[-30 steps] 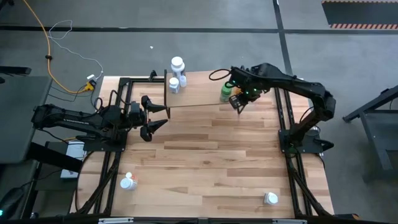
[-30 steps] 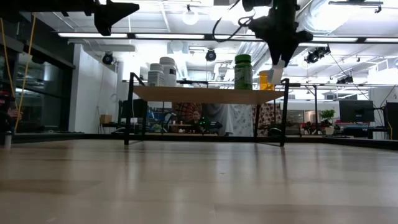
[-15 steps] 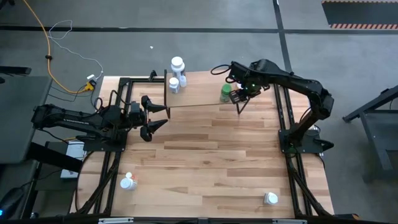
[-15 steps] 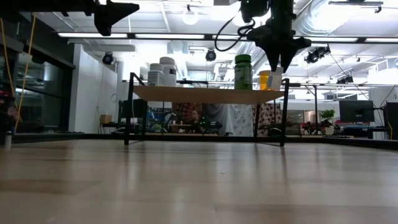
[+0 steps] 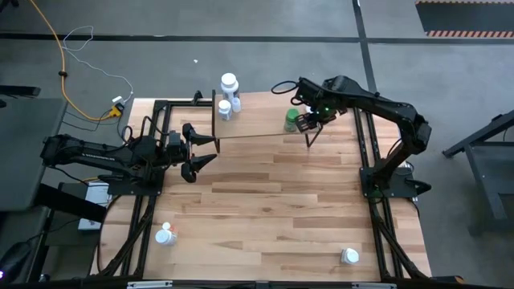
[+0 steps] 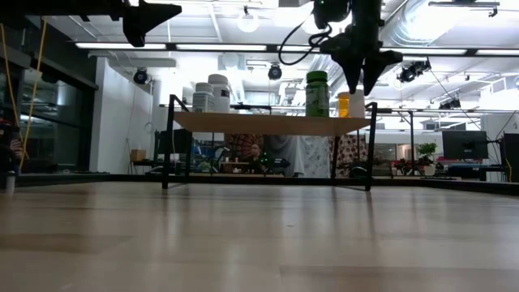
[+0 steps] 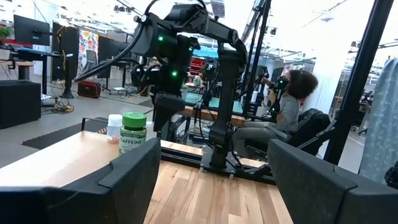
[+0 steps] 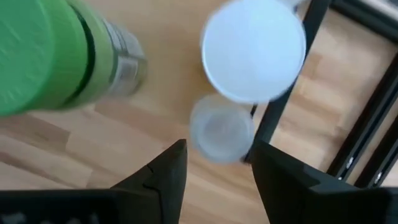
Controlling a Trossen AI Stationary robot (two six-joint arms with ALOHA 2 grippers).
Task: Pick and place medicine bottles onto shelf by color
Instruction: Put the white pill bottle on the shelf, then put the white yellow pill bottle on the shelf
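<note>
The shelf [image 6: 272, 122] stands at the table's far middle. On its right end stand a green bottle [image 6: 317, 93] and, beside it, an orange bottle with a white cap [image 6: 346, 105]. Both also show in the left wrist view, the green bottle [image 7: 133, 131] and the orange bottle [image 7: 114, 127]. My right gripper [image 6: 362, 84] hangs open around the top of a small whitish bottle beside the orange bottle, fingers pointing down, touching nothing. Several white bottles [image 5: 229, 95] stand at the shelf's left end. My left gripper [image 5: 195, 152] is open and empty, raised near the shelf's left end.
A white bottle with a red top [image 5: 165, 234] lies near the table's front left. Another white bottle [image 5: 349, 256] lies at the front right. Black frame rails [image 5: 365, 152] run along both sides of the table. A person [image 7: 292, 99] sits beyond the table.
My right gripper has come down over the shelf's right end with a small whitish bottle, set it upright beside the orange bottle, then opened and let go. The bottle now stands on the shelf on its own.
</note>
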